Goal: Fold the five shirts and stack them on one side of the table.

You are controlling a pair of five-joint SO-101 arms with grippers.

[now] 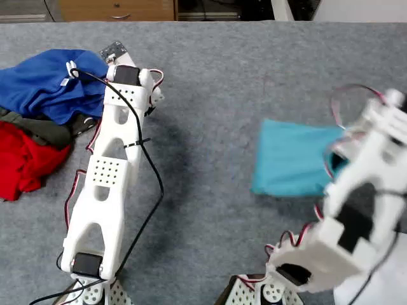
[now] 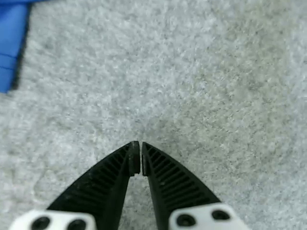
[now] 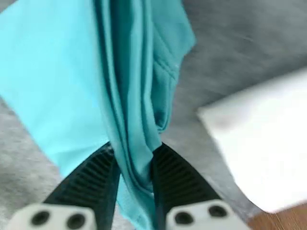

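Your right hand [image 3: 134, 149] pinches a bunched fold of the teal shirt [image 3: 53, 81]; your left hand [image 2: 139, 146] sits pressed together over the grey table [image 2: 206, 81], near the blue shirt [image 2: 10, 43].

The turquoise shirt [image 1: 289, 159], blue shirt [image 1: 44, 82], red shirt [image 1: 22, 162] and dark olive shirt [image 1: 48, 130] are all plain. The table [image 1: 210, 95] is mottled grey. The left arm [image 1: 105, 175] and right arm [image 1: 359, 210] are white, the left gripper [image 2: 140, 146] and right gripper [image 3: 134, 148] black with ribbed faces
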